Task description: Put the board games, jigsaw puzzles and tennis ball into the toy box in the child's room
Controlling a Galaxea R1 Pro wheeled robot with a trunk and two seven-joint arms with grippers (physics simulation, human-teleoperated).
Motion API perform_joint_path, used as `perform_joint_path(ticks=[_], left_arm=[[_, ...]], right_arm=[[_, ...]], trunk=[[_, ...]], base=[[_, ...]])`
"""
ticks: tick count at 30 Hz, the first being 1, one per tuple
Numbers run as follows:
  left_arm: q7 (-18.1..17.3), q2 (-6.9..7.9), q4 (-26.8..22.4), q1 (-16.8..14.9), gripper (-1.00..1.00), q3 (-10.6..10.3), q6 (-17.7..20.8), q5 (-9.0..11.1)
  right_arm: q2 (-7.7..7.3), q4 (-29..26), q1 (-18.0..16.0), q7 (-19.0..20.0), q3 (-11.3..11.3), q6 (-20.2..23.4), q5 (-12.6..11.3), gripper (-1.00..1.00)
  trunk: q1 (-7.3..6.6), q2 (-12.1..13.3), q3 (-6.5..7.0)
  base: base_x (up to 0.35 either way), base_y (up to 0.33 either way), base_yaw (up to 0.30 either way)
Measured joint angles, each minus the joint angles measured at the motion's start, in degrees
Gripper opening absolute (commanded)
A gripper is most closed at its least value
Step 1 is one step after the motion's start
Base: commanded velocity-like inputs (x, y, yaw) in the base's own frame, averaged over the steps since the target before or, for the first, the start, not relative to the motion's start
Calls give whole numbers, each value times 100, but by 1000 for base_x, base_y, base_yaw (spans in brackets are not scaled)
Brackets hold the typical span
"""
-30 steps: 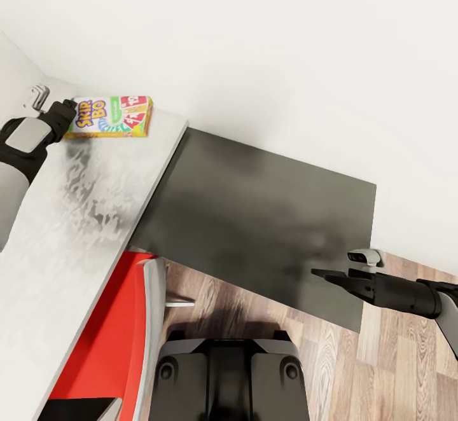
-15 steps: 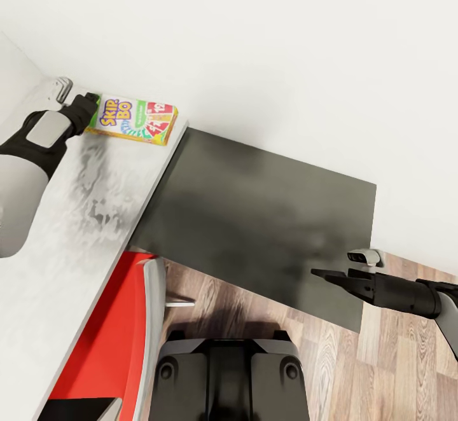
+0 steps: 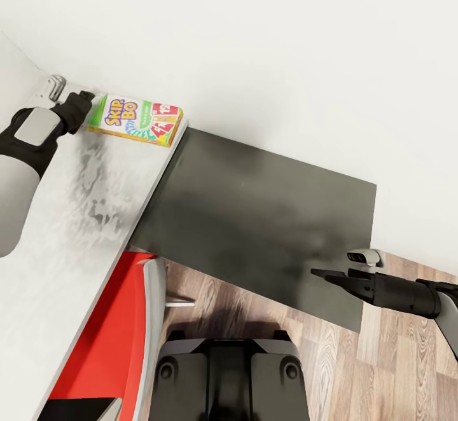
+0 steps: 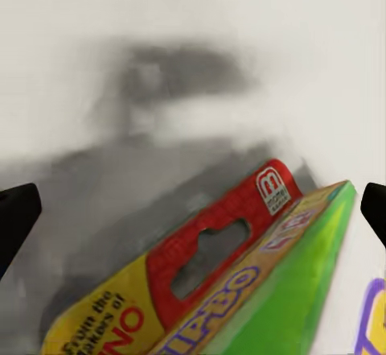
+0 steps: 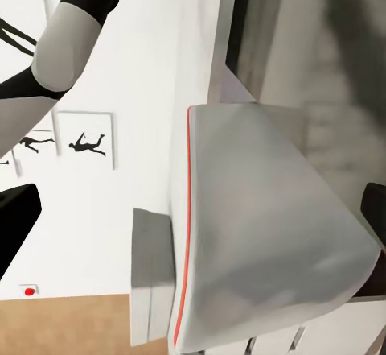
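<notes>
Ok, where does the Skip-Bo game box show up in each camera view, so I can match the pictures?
Head view: the Skip-Bo box lies at the upper left, on the far end of the light-grey desk top, just ahead of the left pincer.
Left wrist view: the box sits low and close, between the dark fingertips.
Right wrist view: not in it.
Shared landmark: the light-grey desk top under the box.

A child's bedroom: desk (image 3: 76,217), red chair (image 3: 108,332), sports-silhouette pictures (image 5: 84,142).
</notes>
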Motion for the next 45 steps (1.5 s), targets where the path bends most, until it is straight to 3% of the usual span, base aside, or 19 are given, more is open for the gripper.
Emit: perform_joint_path(ticks=[18,24,33,45], left_arm=[[-3,668,-93,-33,100,34,28,55],[-1,822,-97,-42,100,40,41,65],[-15,896,-114,-104,100,43,110,78],[-8,880,-430,-146,100,46,394,80]], right_arm=[[3,0,0,-39,6,0,-1,100],[5,0,0,-42,8,0,-1,100],[9,0,0,-39,8,0,4,100],[14,0,0,-44,8,0,8,100]], trunk=[[0,0,0],[0,0,0],[0,0,0],[0,0,0]], base=[[0,0,0],[0,0,0],[0,0,0],[0,0,0]])
